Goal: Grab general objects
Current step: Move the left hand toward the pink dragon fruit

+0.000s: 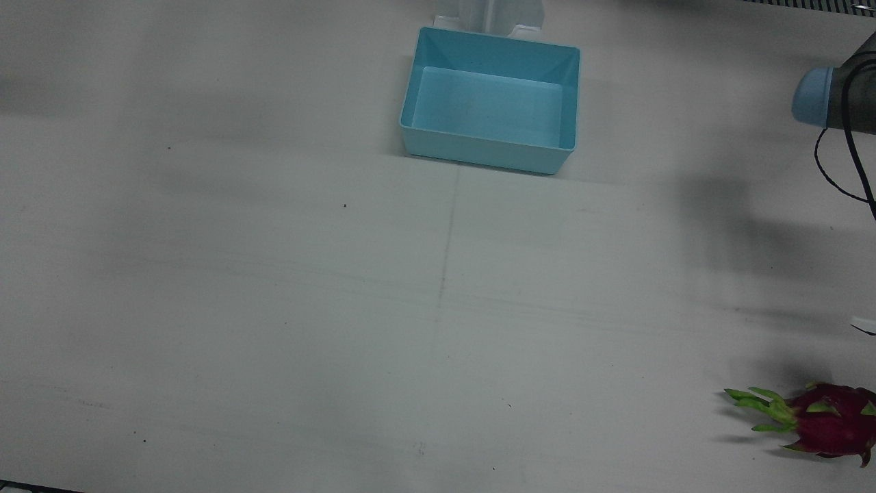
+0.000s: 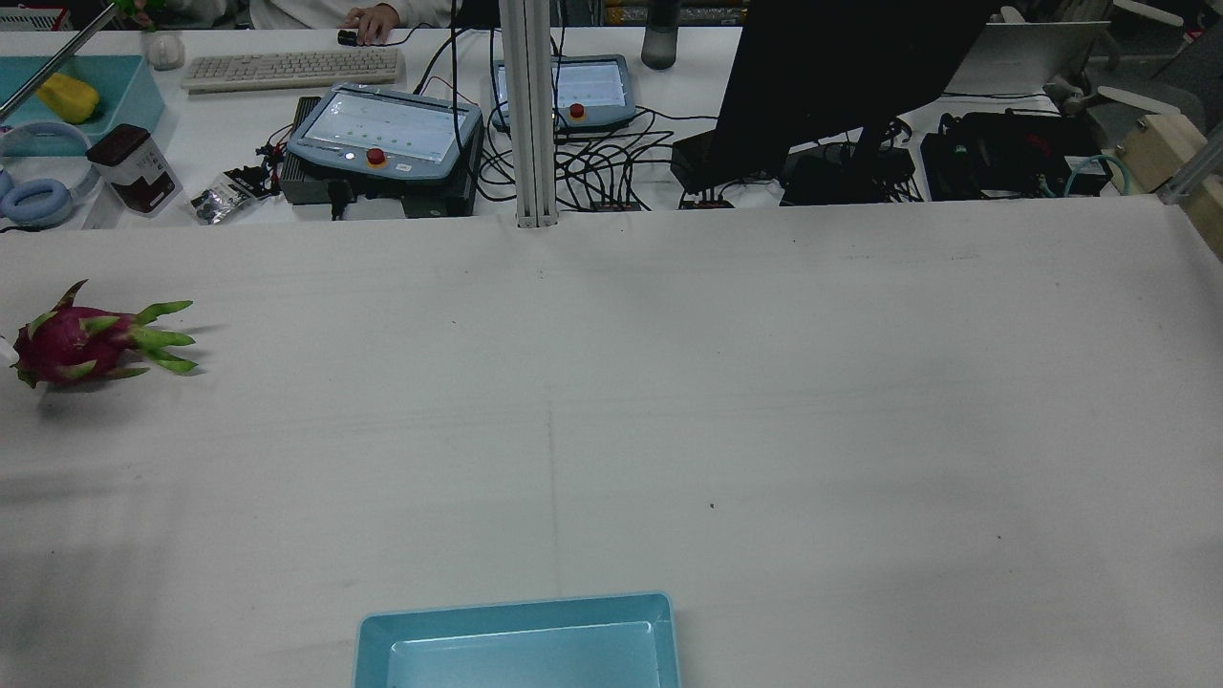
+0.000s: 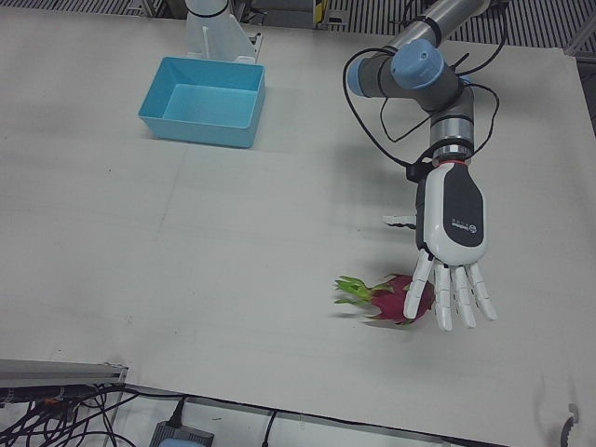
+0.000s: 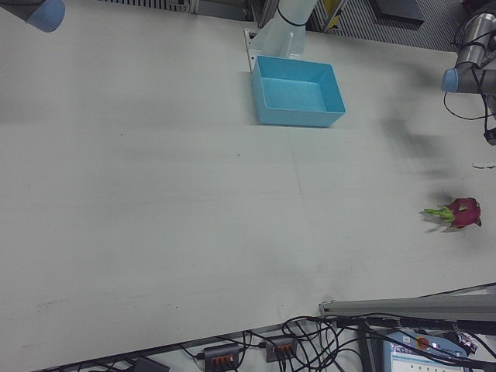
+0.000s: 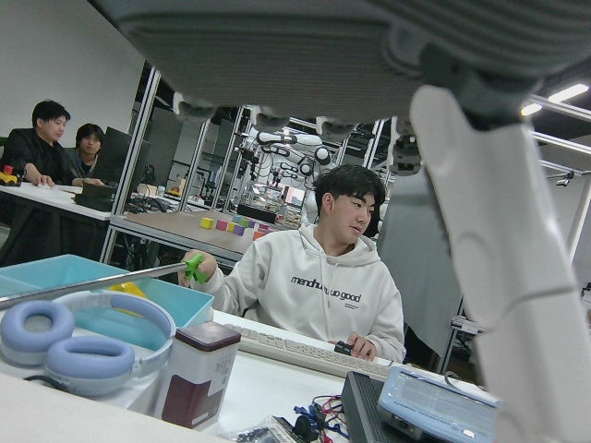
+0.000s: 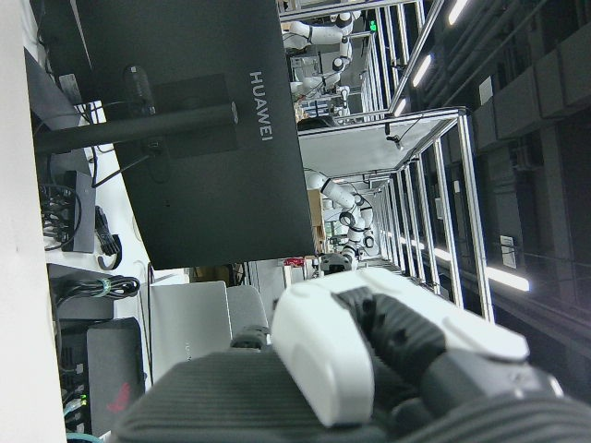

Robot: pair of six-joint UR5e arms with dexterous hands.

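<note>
One dragon fruit [image 3: 395, 300] lying on its side on the white table [image 3: 233, 261], near the operators' edge on the robot's left half, well apart from the blue bin [image 3: 203, 101]; magenta body with green-tipped scales, green leafy end pointing toward the table's middle. Same fruit at the lower right corner of the front view [image 1: 831, 426], at the left edge of the rear view [image 2: 72, 341] and at the right edge of the right-front view [image 4: 463, 211]

Left hand [image 3: 451, 247] seen from the left-front view hanging palm-down over the fruit's far end, white fingers [image 3: 443, 300] spread and stretched straight toward the operators, overlapping the fruit in that view; contact with the fruit impossible to judge, nothing clasped. Black cable looped around the left arm's wrist [image 3: 438, 93] above

Blue bin empty, standing at the robot's side of the table before a white pedestal [image 3: 216, 33]

Right hand [image 6: 369, 369] visible only in its own camera, a white and black part close to the lens against a dark Huawei monitor [image 6: 185, 129]; spread or closed cannot be told

Beyond the table in the left hand view: a seated person in a white hoodie [image 5: 323, 286], blue headphones [image 5: 78, 337], a dark-lidded jar [image 5: 196, 372], a keyboard [image 5: 295, 349]
</note>
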